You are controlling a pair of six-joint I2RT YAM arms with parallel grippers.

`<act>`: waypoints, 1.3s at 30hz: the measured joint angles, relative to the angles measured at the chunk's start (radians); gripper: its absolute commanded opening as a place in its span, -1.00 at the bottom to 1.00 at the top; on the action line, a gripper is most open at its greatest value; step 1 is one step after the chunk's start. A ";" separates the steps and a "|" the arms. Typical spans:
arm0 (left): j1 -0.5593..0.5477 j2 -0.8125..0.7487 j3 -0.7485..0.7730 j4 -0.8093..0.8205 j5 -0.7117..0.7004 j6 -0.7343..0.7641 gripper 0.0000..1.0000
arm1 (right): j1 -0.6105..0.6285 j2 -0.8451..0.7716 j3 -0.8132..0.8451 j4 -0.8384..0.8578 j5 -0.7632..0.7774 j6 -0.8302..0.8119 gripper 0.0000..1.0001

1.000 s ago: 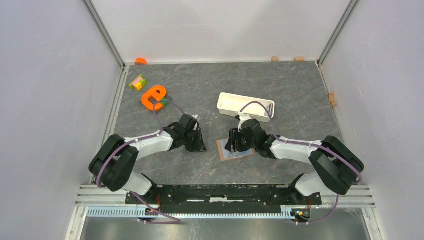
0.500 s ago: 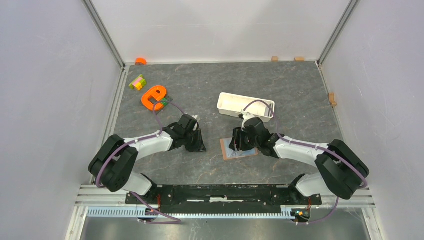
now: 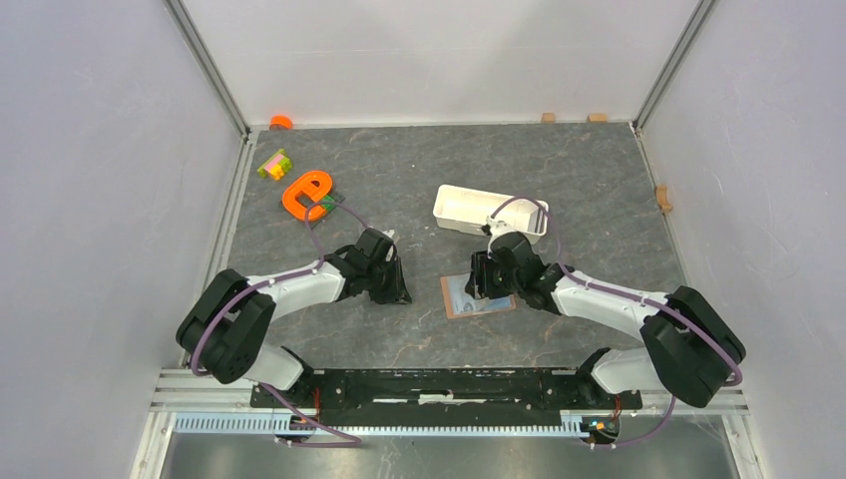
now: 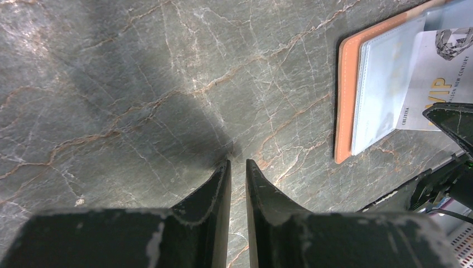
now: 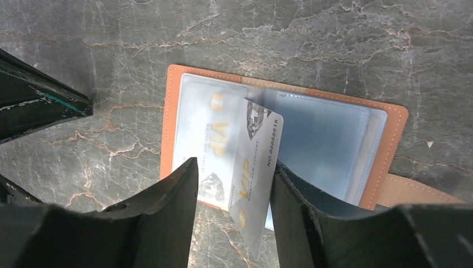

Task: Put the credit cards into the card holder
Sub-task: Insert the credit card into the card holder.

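Note:
The brown card holder (image 3: 461, 299) lies open on the table, clear sleeves up, and also shows in the right wrist view (image 5: 390, 128) and the left wrist view (image 4: 343, 100). One pale VIP credit card (image 5: 209, 128) lies flat in its left sleeve. A second VIP card (image 5: 254, 167) stands tilted between the fingers of my right gripper (image 5: 234, 163). It leans on the right finger, top edge at the holder's fold. The jaws stand wide apart. My right gripper (image 3: 484, 287) hovers over the holder. My left gripper (image 4: 237, 162) is shut and empty, left of the holder (image 3: 401, 291).
A long white tray (image 3: 489, 210) stands just behind the right gripper. An orange U-shaped piece (image 3: 306, 193), a coloured block (image 3: 273, 164) and an orange cap (image 3: 280, 122) lie at the far left. Small wooden blocks (image 3: 662, 197) sit along the far and right walls.
My right gripper has moved a little farther back and right over the holder, leaving more of the holder's near left part in sight. The left arm has not moved.

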 measured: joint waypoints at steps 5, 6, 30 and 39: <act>0.000 -0.001 -0.001 -0.003 0.000 0.000 -0.55 | -0.003 -0.001 0.001 -0.023 0.010 -0.003 -0.16; 0.000 -0.002 -0.001 -0.003 0.000 0.000 -0.55 | -0.004 -0.003 0.001 -0.028 0.013 -0.002 -0.18; -0.108 0.062 0.028 0.060 0.029 -0.064 -0.63 | -0.080 -0.086 -0.106 0.031 0.004 0.050 -0.94; -0.120 0.118 0.049 0.134 0.060 -0.093 -0.65 | -0.093 -0.040 -0.145 0.152 -0.040 0.083 -0.99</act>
